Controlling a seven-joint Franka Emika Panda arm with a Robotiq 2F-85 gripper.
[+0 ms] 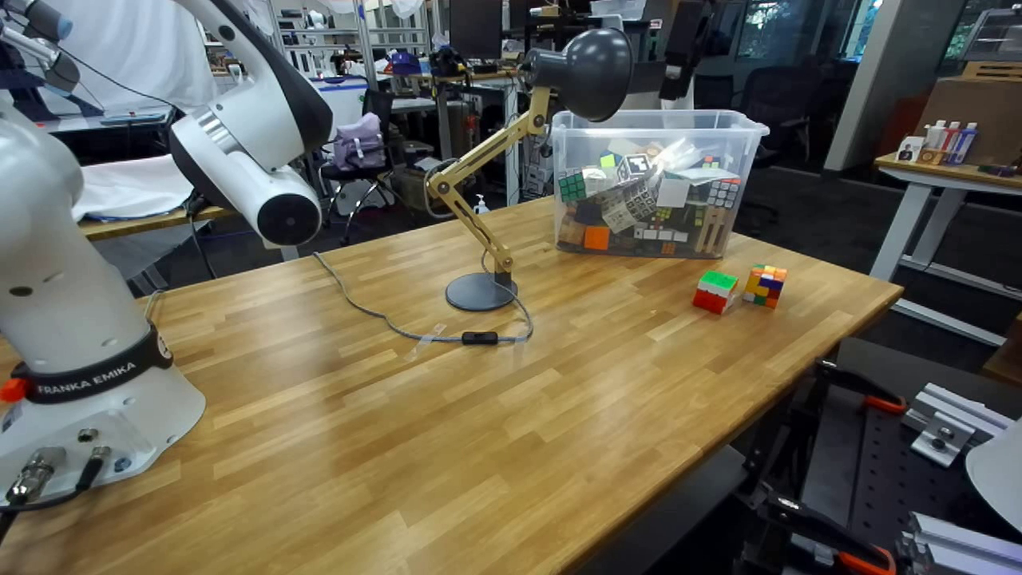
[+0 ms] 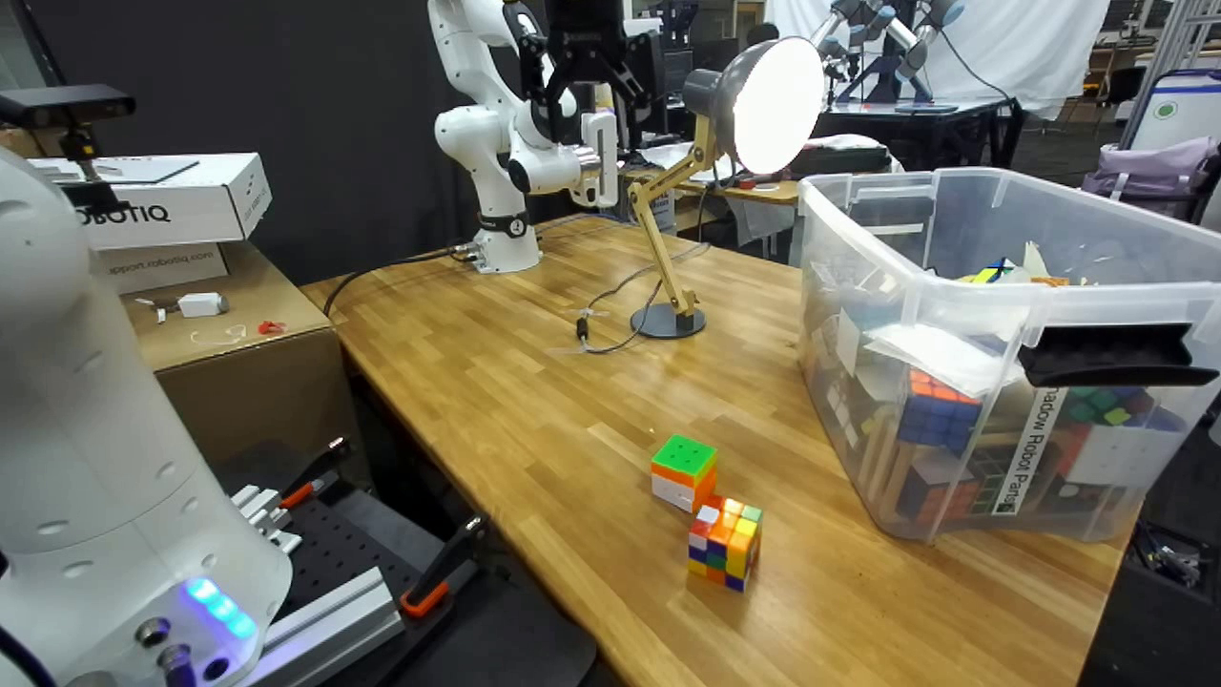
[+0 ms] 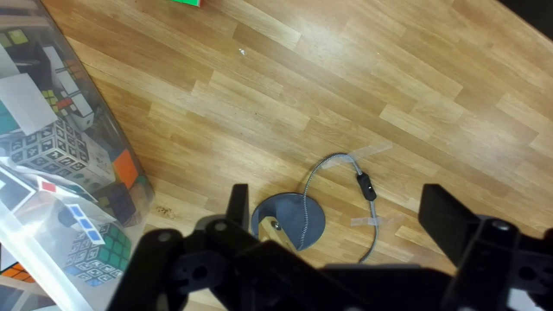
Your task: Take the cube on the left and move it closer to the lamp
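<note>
Reaching for the green-topped cube (image 2: 684, 474), at lower centre of an exterior view, seems the current step. The pincer (image 3: 335, 194) is spread wide, gripping nothing; best steer it toward the top edge of the wrist view, where the cube's green corner shows, clear of the lamp (image 2: 660, 250) at upper centre in both exterior views, then descend straight and close on faces not crowded by the mixed-colour cube (image 2: 725, 544) just beside it. Counted on the worktop (image 2: 534, 401): one green-topped cube, one mixed-colour cube, one lamp, one clear bin (image 2: 1097, 296).
</note>
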